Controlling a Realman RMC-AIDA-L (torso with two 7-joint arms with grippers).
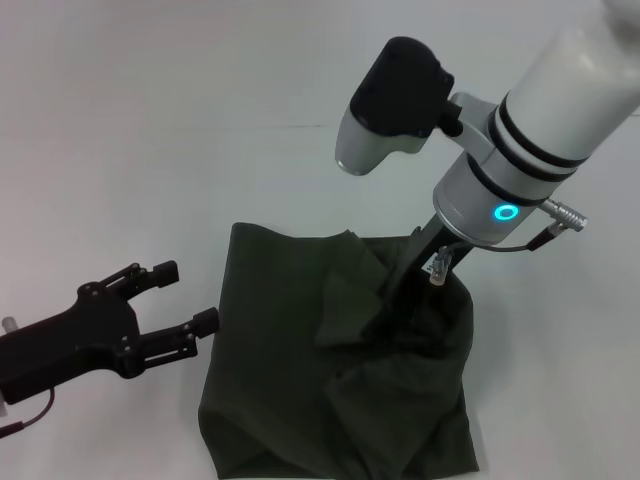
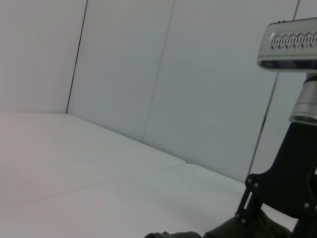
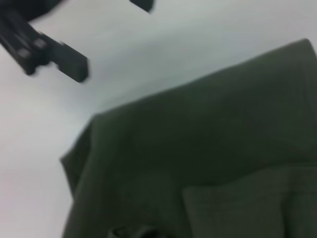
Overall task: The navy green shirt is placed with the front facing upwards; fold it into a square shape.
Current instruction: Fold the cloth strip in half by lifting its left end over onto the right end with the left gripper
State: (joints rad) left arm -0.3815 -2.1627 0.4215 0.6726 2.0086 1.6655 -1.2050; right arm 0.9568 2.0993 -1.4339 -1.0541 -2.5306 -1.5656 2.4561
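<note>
the shirt (image 1: pixel 300 360) lies bunched and partly folded on the white tabletop (image 1: pixel 150 130), soft, light and likely to slump, so corners and hems look the best holds. the left tool (image 1: pixel 185 298) hovers open just beside its left edge. the right tool is part open at its folds; i cannot tell whether it is clear of them or has hold of any. bare tabletop lies all around.

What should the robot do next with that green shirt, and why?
Probably check whether the right claw has hold of the folds, and close it on them if not: the shirt lies only partly folded on the table, while the left claw waits open beside its edge.
</note>
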